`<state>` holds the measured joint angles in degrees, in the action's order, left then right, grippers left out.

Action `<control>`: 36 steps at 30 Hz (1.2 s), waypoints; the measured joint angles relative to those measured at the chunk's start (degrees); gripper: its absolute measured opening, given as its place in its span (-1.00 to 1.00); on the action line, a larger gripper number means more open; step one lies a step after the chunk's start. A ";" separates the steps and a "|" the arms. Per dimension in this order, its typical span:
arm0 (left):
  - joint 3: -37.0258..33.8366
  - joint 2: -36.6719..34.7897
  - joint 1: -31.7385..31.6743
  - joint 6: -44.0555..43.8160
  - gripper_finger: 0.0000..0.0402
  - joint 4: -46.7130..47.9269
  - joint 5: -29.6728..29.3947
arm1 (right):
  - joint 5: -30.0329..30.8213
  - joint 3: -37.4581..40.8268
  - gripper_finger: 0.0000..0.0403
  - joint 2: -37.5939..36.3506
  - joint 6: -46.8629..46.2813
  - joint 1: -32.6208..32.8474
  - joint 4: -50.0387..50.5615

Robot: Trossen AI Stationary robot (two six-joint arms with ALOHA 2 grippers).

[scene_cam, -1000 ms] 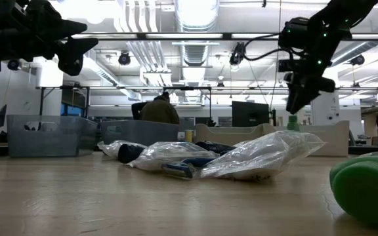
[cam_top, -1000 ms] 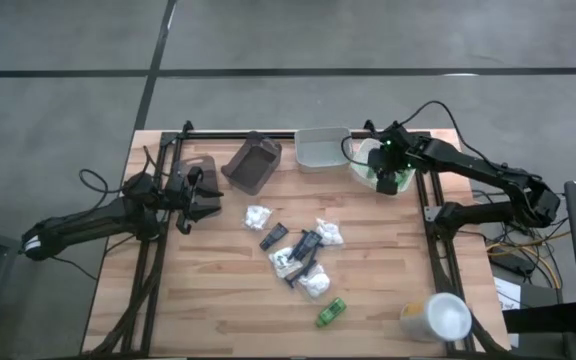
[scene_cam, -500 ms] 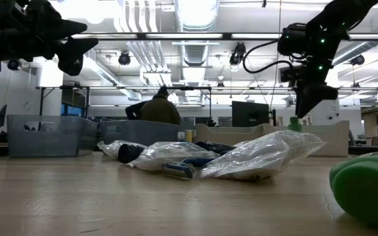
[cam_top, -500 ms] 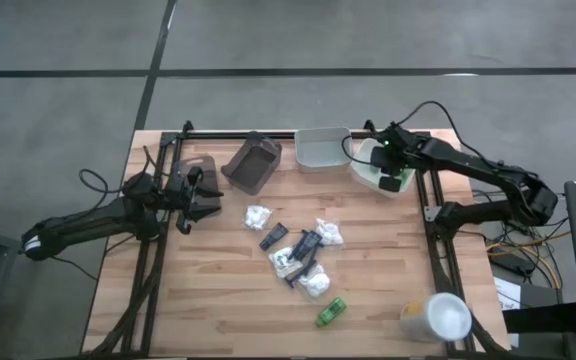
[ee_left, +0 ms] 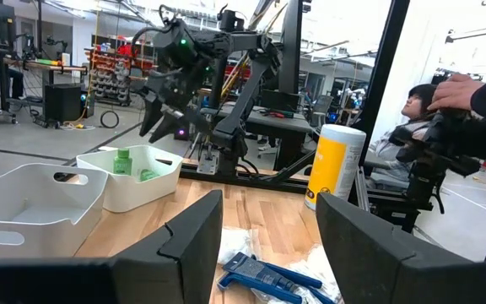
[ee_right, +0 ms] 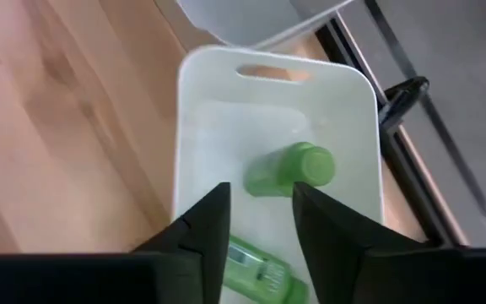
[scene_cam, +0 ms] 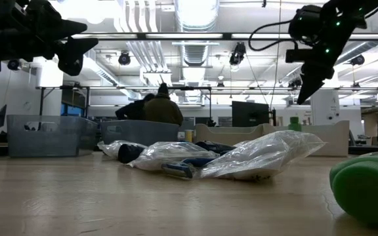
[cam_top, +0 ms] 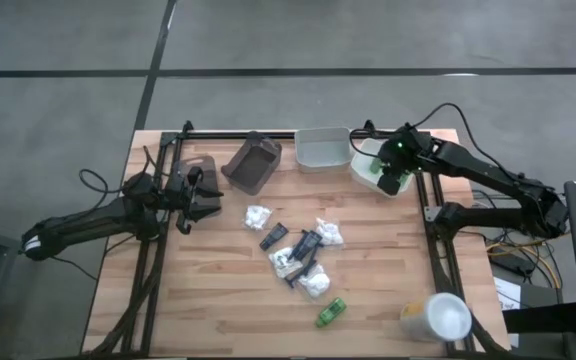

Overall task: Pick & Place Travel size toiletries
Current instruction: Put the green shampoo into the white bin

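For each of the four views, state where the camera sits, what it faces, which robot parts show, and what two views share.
High: overhead, straight down on the table; both arms.
Low: table height, across the packets; right gripper above.
Left wrist: past the open left gripper toward the white tray.
Right wrist: down past the right gripper into the white tray, two green bottles inside.
Shared: both wrist views show that tray.

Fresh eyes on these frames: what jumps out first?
The heap of toiletries mid-table: white packets and dark tubes, with one green bottle lying apart nearer the front edge. Next, the right end effector hovering over the white tray at the back right, two green bottles already inside. The left end effector waits, open, at the left.
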<state>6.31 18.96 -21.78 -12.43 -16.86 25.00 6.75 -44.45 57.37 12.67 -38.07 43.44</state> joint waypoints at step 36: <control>0.00 -0.02 0.00 0.00 -0.01 0.00 0.00 | -4.25 -4.10 0.19 -1.76 -35.17 28.57 -0.96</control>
<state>6.31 18.94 -21.78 -12.43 -16.86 24.99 2.50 -48.55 55.61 -22.51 -9.50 42.48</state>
